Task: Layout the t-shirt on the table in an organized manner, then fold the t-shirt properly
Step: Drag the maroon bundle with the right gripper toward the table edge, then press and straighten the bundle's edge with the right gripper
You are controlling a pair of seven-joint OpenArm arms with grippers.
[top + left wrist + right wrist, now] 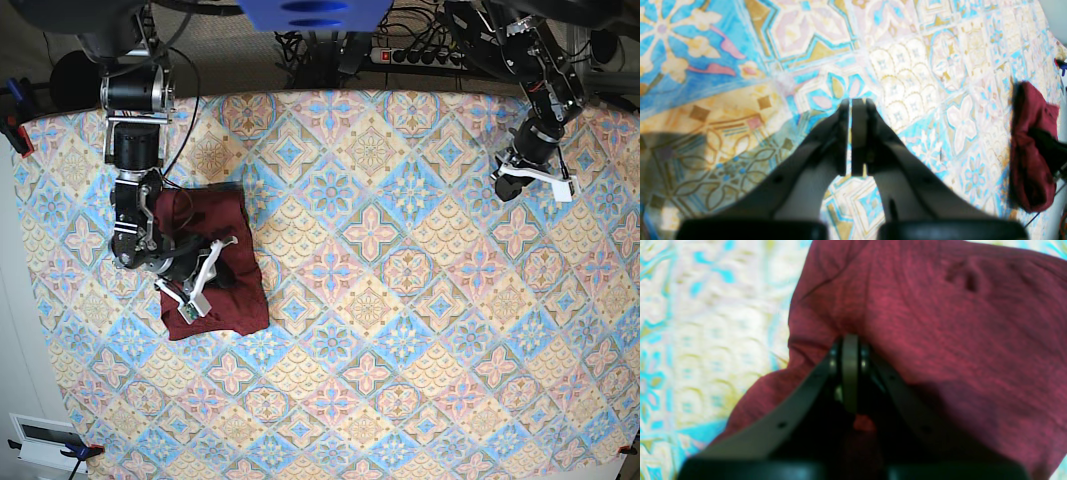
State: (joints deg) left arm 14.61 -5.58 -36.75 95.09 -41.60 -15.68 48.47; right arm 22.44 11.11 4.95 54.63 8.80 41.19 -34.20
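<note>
At the base view's left, the right gripper (850, 350) is pinched onto the bunched dark maroon knit t-shirt (210, 265), probably to spread it; the left gripper (855, 106) idles with jaws together.

T-shirt (215, 265) bunched on table (400, 330), base view's left.

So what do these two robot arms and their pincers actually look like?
Both arms are black, built of chunky cylinder joints with thin black cables running along them. The right gripper and left gripper each have dark tapered fingers with flat greyish pads. A white bracket sits near each wrist in the base view.
</note>
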